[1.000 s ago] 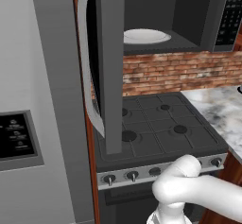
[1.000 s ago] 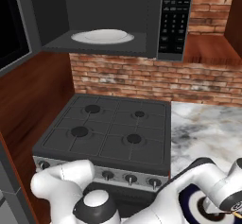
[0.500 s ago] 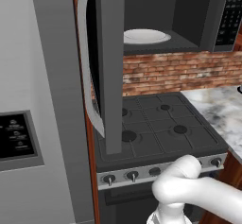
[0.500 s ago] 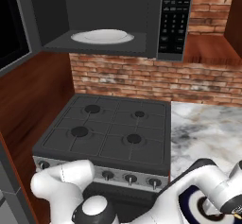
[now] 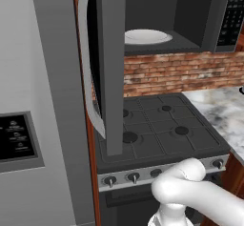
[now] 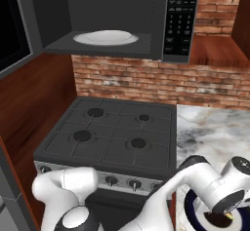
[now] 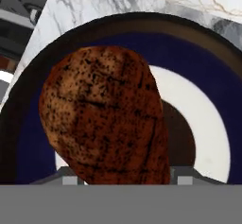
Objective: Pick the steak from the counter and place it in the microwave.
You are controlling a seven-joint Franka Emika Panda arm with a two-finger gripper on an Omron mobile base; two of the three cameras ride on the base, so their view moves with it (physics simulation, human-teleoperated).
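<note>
The steak, a reddish-brown speckled lump, is held above a plate with a dark rim and blue and white rings, on the marbled counter. My gripper is closed on it, its tips low on either side of the meat. From the right base view the hand is low at the right over that plate, on the counter. The microwave hangs above the stove, with its door swung open and a round white plate in the cavity.
A black gas stovetop with knobs along its front lies between the counter and a wooden side panel. The grey fridge stands at the left. The microwave's keypad faces out, and a brick wall runs behind.
In the right base view the hand has risen slightly higher over the blue plate. Stove, microwave and door stand as before.
</note>
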